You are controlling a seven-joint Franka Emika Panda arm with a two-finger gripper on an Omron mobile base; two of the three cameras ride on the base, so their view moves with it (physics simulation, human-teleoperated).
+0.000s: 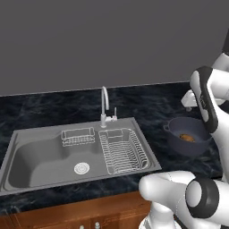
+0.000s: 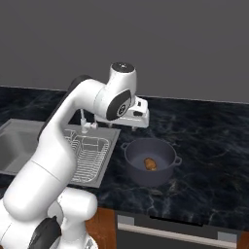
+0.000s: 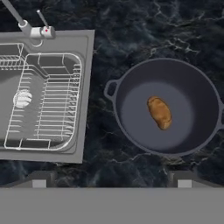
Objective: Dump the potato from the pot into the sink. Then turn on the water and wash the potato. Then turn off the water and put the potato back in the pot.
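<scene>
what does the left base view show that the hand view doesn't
Left base view alone: the whole basin of the sink, the small wire basket at its back, the faucet in full, and the wooden cabinet front.

Hand view alone: a straight-down look at the pot with both open pincer tips at the bottom.

Both: the potato lying in the pot, the drain, the dish rack and the dark marble counter.

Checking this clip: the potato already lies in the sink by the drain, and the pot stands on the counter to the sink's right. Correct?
Not quite. The potato lies inside the pot, not in the sink. The pot does stand on the counter to the sink's right. The hand view shows it plainly.
</scene>
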